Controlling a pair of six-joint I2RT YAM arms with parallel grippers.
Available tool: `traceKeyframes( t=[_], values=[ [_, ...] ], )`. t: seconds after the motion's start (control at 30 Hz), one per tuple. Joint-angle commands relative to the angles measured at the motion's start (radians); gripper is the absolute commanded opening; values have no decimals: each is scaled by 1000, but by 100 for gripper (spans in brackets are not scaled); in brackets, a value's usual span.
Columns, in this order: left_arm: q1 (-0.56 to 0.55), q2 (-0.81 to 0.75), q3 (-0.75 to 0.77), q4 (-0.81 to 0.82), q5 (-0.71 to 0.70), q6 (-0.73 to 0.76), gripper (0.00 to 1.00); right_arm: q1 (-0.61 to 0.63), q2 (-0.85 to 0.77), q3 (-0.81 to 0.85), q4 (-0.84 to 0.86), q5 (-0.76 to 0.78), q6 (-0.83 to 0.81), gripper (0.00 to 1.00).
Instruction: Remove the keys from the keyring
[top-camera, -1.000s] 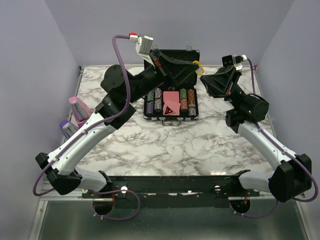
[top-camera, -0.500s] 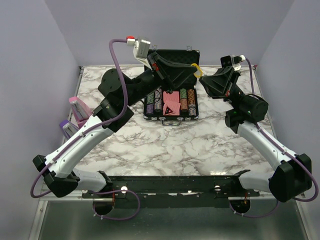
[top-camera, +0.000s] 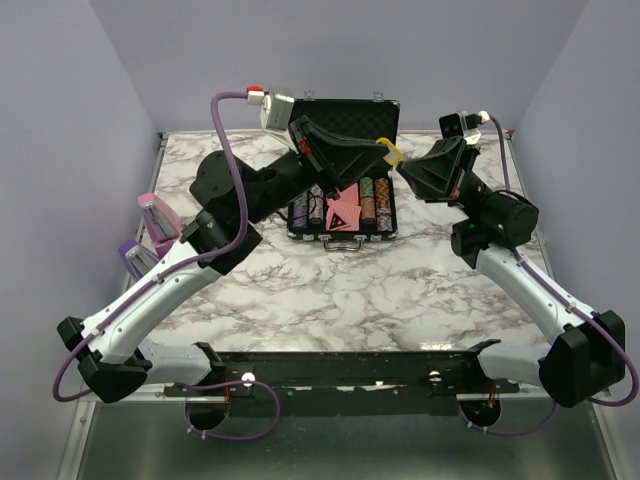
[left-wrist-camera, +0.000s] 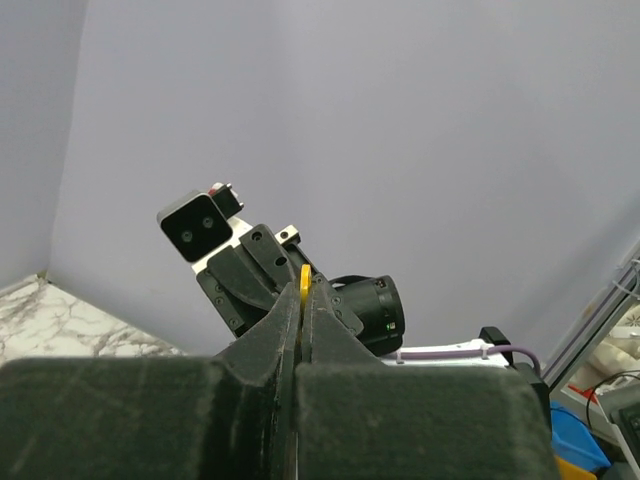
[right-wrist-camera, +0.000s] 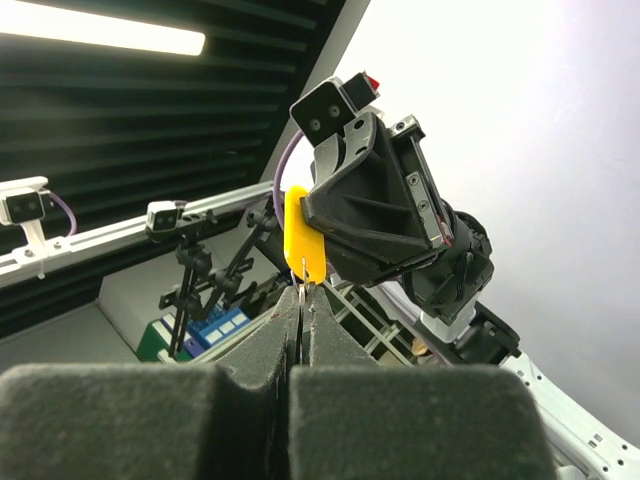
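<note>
No readable text, brand or number anywhere; prints on the pink cards (top-camera: 343, 210) in the chip case (top-camera: 345, 118) too small.

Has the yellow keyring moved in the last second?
Yes. In the top view the keyring, pinched in the left hand, has drifted down and slightly left, from the upper right corner of the chip case lid toward the lid's lower edge.

- The left arm (top-camera: 190, 265) reaches far forward and leans to the right, with its wrist raised high.
- The left gripper (top-camera: 380, 150) points to the right, and its jaws are pressed together on the keyring (left-wrist-camera: 304, 283).
- The right arm (top-camera: 520, 280) stretches forward, with its forearm turned inward to the left.
- The right gripper (top-camera: 403, 166) points to the left, almost tip to tip with the left gripper. Its jaws are closed on the thin keys (right-wrist-camera: 303, 290).
</note>
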Motion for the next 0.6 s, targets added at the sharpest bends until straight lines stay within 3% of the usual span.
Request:
traceKeyframes(
  t=[0.0,0.07,0.17,0.23,0.33,0.43,0.57],
  values=[
    [-5,-58,-44,14,-25,25,8,3,-40,7,81,-39,-36,1],
    [-6,-79,-65,9,-31,30,19,1,-49,21,10,-81,-79,1],
    [-6,-127,-113,-9,-40,41,44,1,-69,65,-138,-163,-186,1],
    [-9,-179,-154,-33,-43,51,58,3,-87,111,-325,-240,-315,1],
    [-9,-272,-240,-76,-51,65,76,3,-119,217,-708,-341,-656,1],
    [-11,-358,-298,-173,-52,99,80,3,-136,355,-1177,-401,-1032,1],
    [-11,-444,-309,-357,-34,149,80,1,-139,436,-1516,-453,-1346,1]
  ],
)
